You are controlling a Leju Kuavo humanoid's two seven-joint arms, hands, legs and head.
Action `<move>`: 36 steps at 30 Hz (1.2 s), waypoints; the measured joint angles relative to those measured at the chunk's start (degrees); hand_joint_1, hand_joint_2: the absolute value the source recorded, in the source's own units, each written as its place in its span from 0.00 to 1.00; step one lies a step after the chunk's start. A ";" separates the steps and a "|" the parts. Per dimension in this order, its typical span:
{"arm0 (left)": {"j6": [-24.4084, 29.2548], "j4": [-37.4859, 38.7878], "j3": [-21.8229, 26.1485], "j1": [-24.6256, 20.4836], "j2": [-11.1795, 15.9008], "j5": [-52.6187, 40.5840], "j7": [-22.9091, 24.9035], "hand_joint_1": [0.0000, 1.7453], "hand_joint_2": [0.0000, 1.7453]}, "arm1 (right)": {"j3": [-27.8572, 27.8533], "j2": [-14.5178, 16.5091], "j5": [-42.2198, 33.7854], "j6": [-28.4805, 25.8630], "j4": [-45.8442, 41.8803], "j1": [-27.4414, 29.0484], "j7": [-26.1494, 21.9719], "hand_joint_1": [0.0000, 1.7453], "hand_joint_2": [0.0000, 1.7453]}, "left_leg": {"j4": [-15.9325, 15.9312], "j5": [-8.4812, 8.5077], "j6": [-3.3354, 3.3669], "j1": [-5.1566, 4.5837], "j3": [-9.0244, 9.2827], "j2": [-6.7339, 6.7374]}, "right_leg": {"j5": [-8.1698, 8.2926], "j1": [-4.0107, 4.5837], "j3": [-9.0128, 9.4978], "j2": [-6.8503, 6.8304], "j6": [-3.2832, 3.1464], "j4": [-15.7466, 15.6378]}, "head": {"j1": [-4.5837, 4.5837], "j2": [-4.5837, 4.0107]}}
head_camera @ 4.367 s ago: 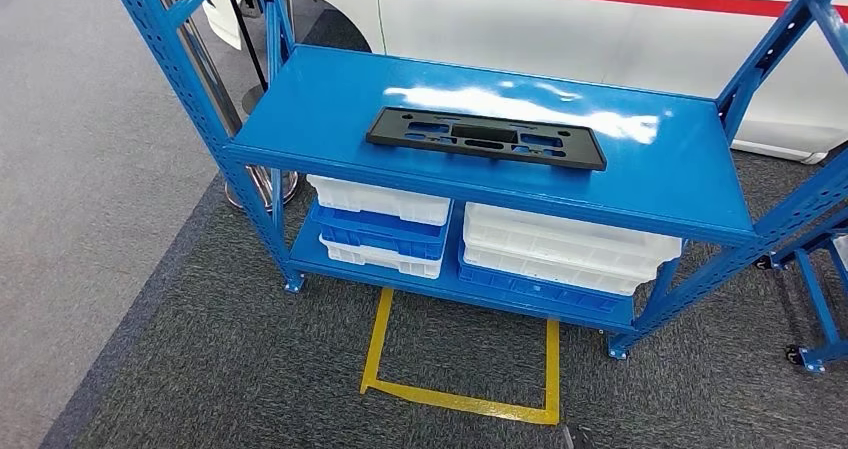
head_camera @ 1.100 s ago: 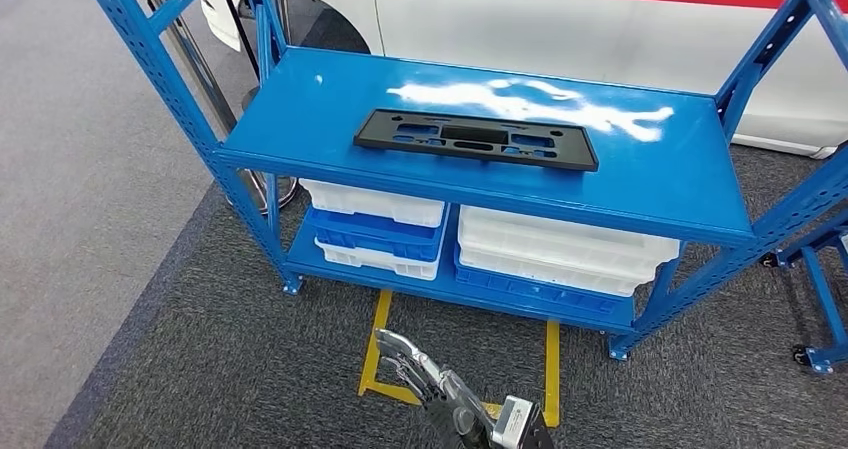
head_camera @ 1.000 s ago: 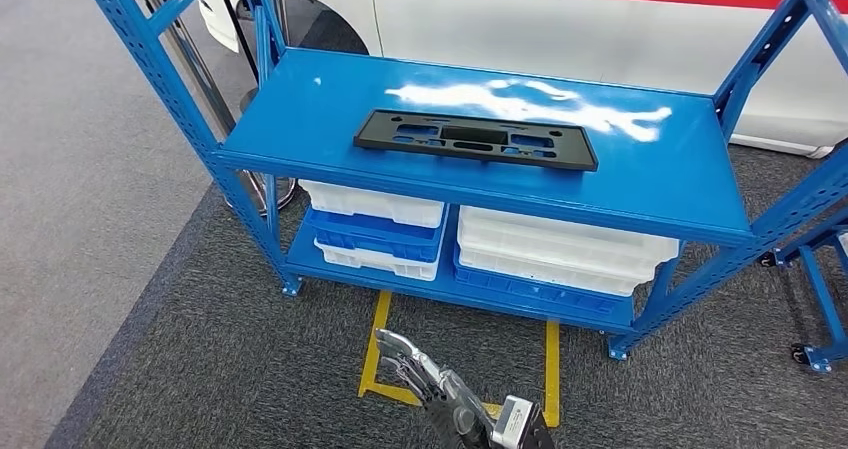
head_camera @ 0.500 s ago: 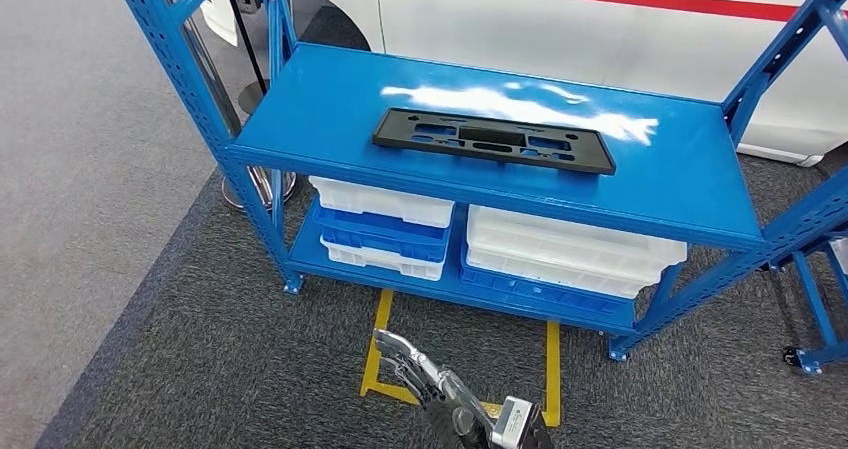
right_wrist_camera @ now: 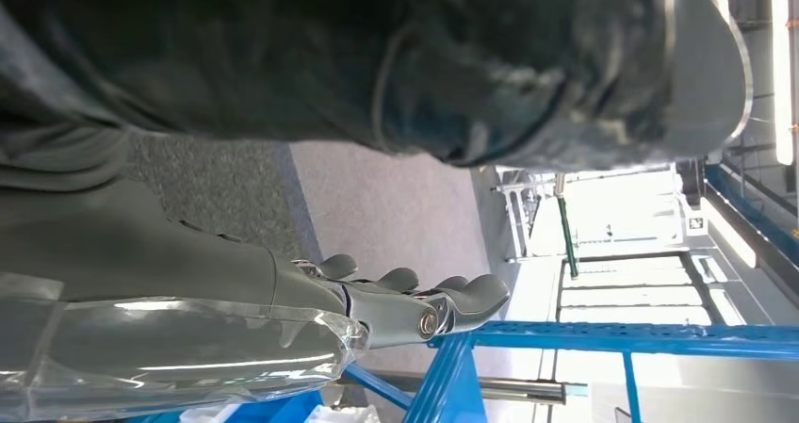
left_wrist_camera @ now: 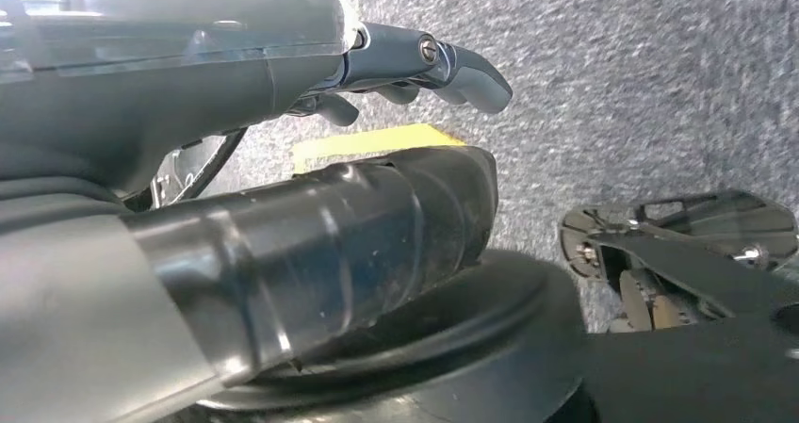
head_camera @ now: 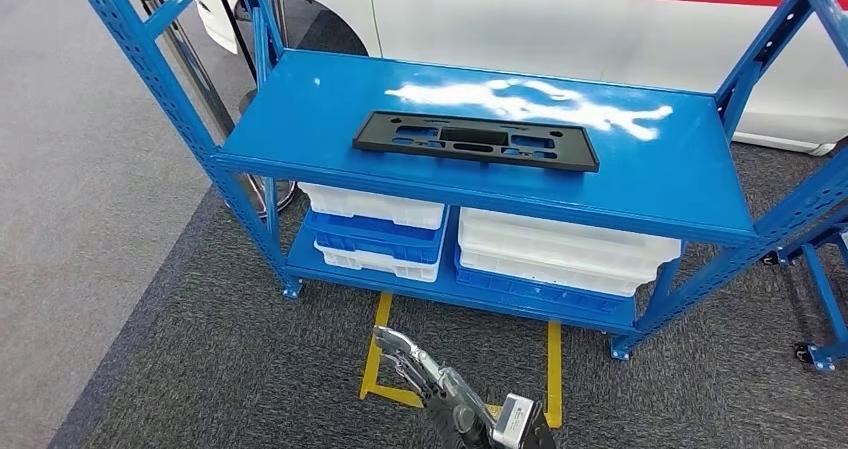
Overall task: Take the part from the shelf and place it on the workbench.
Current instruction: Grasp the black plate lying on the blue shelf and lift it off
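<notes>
The part (head_camera: 475,140) is a flat black rectangular plate with cut-outs, lying on the top board of the blue shelf (head_camera: 660,184), nearer its front edge. My right hand (head_camera: 410,359) reaches in low at the picture's bottom, fingers stretched out over the carpet and holding nothing, well below and short of the part. In the right wrist view that hand (right_wrist_camera: 405,305) points toward the shelf's blue posts (right_wrist_camera: 452,371). My left hand (left_wrist_camera: 415,65) hangs over the carpet with its fingers straight and empty.
White and blue bins (head_camera: 560,244) are stacked on the shelf's lower board. A yellow tape outline (head_camera: 550,369) marks the carpet in front. A white car (head_camera: 600,19) stands behind the shelf, a stanchion pole (head_camera: 190,59) at its left, another blue frame (head_camera: 820,299) at right.
My right hand has come up into the head view since the first frame and has barely moved over the last second. The camera sways slightly; the part lies where it was.
</notes>
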 joint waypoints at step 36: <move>0.19 0.09 0.08 -0.06 -0.56 -0.39 -0.89 0.00 0.00 | 0.04 0.04 0.26 0.05 -0.02 0.64 -0.60 0.00 0.00 | -11.22 3.78 1.44 -0.44 4.70 -0.20 | -1.74 0.39 1.78 0.23 1.56 0.26 | -0.08 0.00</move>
